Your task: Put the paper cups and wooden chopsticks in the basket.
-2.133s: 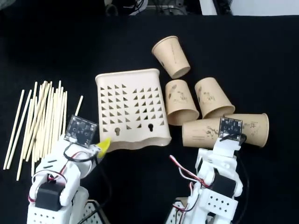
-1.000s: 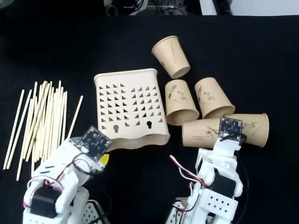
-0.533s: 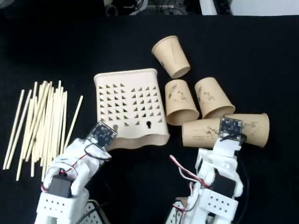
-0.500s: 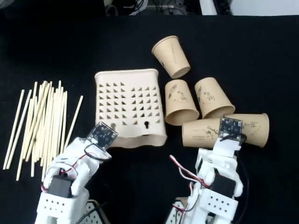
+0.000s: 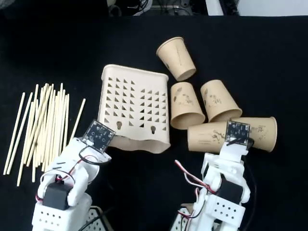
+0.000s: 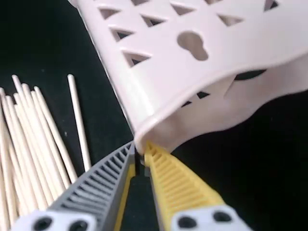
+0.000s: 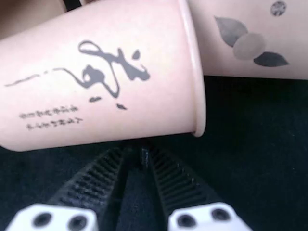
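A cream plastic basket (image 5: 134, 108), its wall pierced with rows of triangular holes, lies on its side, skewed, on the black-clothed table (image 5: 269, 62). The left tool (image 6: 140, 153) pinches a corner of its wavy rim between ribbed grey and yellow fingers. Slim, pale wooden chopsticks (image 5: 43, 125) lie fanned out near the basket, apart from it. On its other side, tan paper cups (image 5: 186, 105) printed with leaves and brushstrokes lie tipped over. The right tool (image 7: 143, 155), clenched and empty, sits just beside one cup.
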